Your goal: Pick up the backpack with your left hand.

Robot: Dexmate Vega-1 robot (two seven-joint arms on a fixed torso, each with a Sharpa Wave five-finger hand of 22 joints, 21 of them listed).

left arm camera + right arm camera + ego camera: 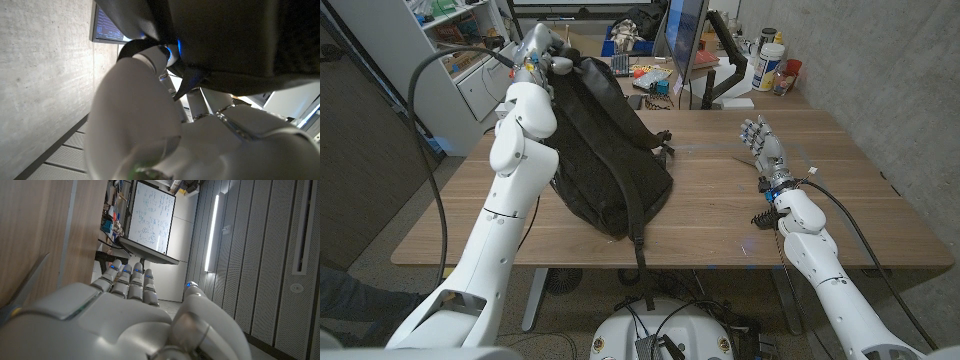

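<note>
While the wooden table (720,215) takes up most of the head view w/ its long plank grain, the big thing on it is the black backpack (595,150). It's soft, matte fabric, kinda teardrop shaped, sitting on the left half of the tabletop and stretched up toward the far left. Its bottom bulges near the front edge, and a strap (642,250) dangles over that near edge.

Next down in size: the left arm (510,190), glossy white rounded shells, runs up along the left side of the bag. The left hand (542,55) is at the top far end of the backpack, fingers wrapped around the top of the bag, so it's gripping it. Left wrist view has dark fabric at the upper right, pressed right against the white hand (150,100), can't make out much more there.

The right hand (765,150) is on the right side of the table, well apart from the bag, metallic segmented fingers (131,282) straight and close together, holding nothing.

Far side: a monitor (683,35) and a white bottle (769,68), smooth plastic.
</note>
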